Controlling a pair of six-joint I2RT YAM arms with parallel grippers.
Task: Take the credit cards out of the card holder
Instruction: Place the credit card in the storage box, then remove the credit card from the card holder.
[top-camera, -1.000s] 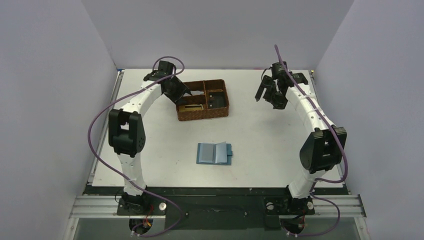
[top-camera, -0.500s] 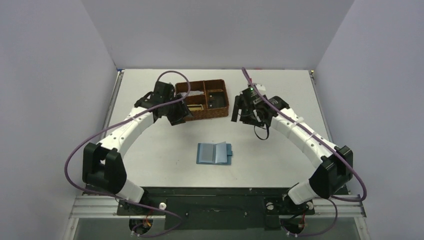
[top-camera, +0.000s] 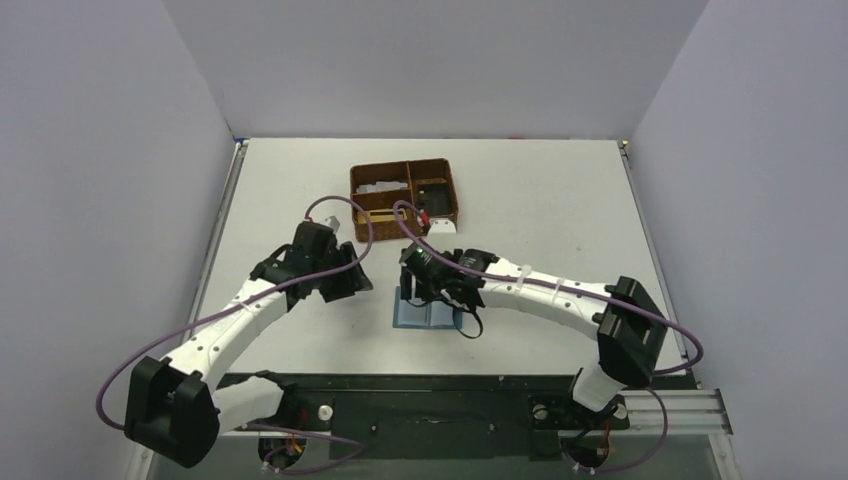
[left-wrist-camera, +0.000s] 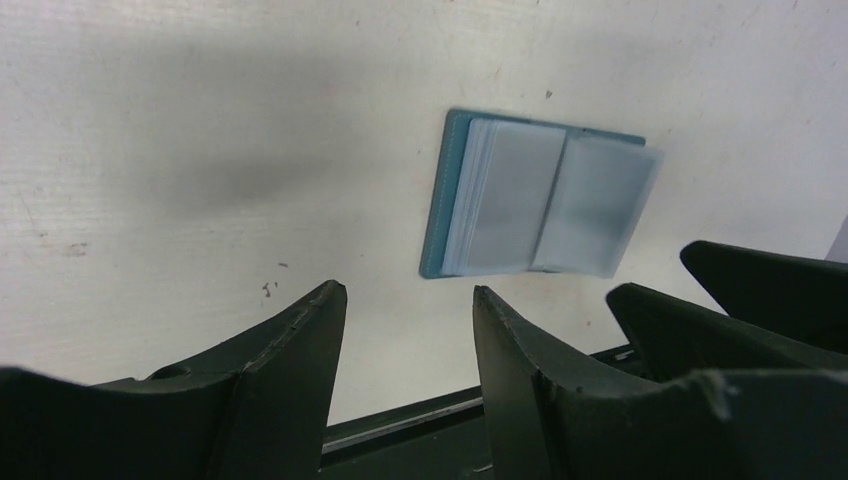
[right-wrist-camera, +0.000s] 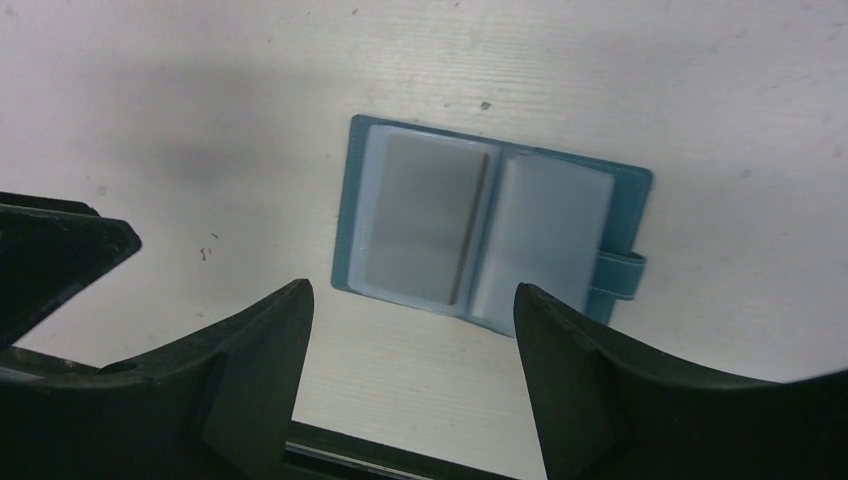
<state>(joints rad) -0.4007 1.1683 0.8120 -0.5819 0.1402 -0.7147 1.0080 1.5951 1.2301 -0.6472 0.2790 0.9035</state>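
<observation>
A: Surface & room, quick?
B: White table (top-camera: 560, 200), lightly scuffed w/ dark specks, is sitting inside pale lavender walls (top-camera: 420, 60) on 3 sides. Brown woven basket (top-camera: 453, 198) is standing far centre.

A: Card holder?
B: Card holder (right-wrist-camera: 490, 235) is lying open, flat on the table, near centre, well apart from the basket. Right claw (right-wrist-camera: 412, 292) is hovering over it, fingers spread wide, gripping nothing. Left claw (left-wrist-camera: 410, 295) is hanging just left of it, only part open, nothing btwn the fingers.

A: Views differing?
B: Top cam: right arm is covering most of the holder. Right wrist cam is showing it whole: teal cover, snap tab (right-wrist-camera: 620, 275) sticking out on the right edge, and what's looking like a grey credit card (right-wrist-camera: 425, 220) under the clear left sleeve. Left wrist cam is giving it blurry & angled, w/ the right claw's fingers poking in at the edge.
</observation>
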